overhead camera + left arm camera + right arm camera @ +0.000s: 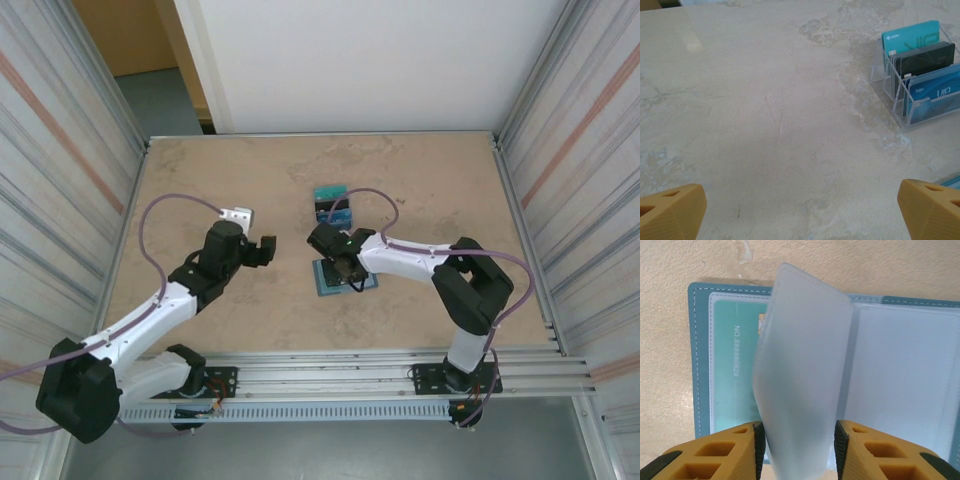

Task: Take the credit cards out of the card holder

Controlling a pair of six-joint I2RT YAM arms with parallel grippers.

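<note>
The card holder (pixel 699 360) lies open flat on the table, teal border round pale inner pockets. A teal credit card (pixel 735 365) sits in its left pocket, a number printed along it. A frosted clear sleeve page (pixel 800 355) stands up from the spine, bowed, between the pads of my right gripper (pixel 799 450), which is part open around it. From above, the right gripper (pixel 348 268) is over the card holder (pixel 324 283). My left gripper (pixel 262 250) hovers to the holder's left, open, with bare table between its fingers (pixel 675 207).
A clear plastic rack (pixel 880 75) stands behind the holder with a teal card (pixel 912 37), a black card (pixel 925 57) and a blue card (pixel 935 90) upright in it. It also shows from above, the rack (pixel 333 203). Corrugated walls enclose the table.
</note>
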